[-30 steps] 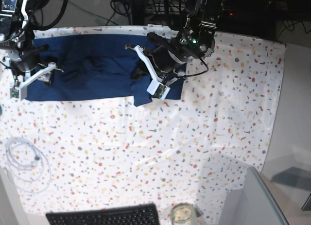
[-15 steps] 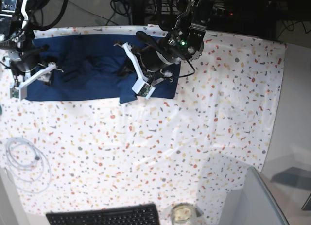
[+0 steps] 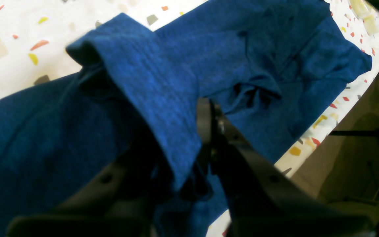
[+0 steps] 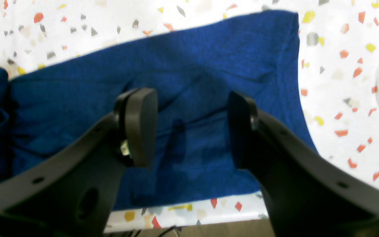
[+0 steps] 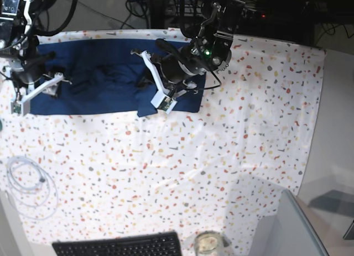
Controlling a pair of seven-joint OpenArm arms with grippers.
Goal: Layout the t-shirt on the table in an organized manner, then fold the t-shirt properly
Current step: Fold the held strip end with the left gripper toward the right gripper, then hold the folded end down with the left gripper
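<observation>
The navy t-shirt [image 5: 94, 82] lies along the back of the speckled table [image 5: 221, 156]. Its right part is doubled over toward the left. My left gripper [image 5: 148, 82] is shut on that fold. In the left wrist view the fingertips [image 3: 206, 131] pinch the cloth, and a flap of the t-shirt [image 3: 275, 49] drapes over the left finger. My right gripper [image 5: 34, 85] hovers over the shirt's left end. In the right wrist view it [image 4: 191, 128] is open, with only flat t-shirt [image 4: 209, 65] showing below the gap between its fingers.
A coiled white cable [image 5: 30, 184] lies at the left. A black keyboard [image 5: 119, 246] and a glass jar [image 5: 208, 244] sit at the front edge, with a grey bin [image 5: 293, 228] at the front right. The table's back edge runs just behind the shirt.
My left gripper has carried the shirt's right part leftward, so the cloth's right edge and lower flap now sit further left. The right arm has stayed put.
</observation>
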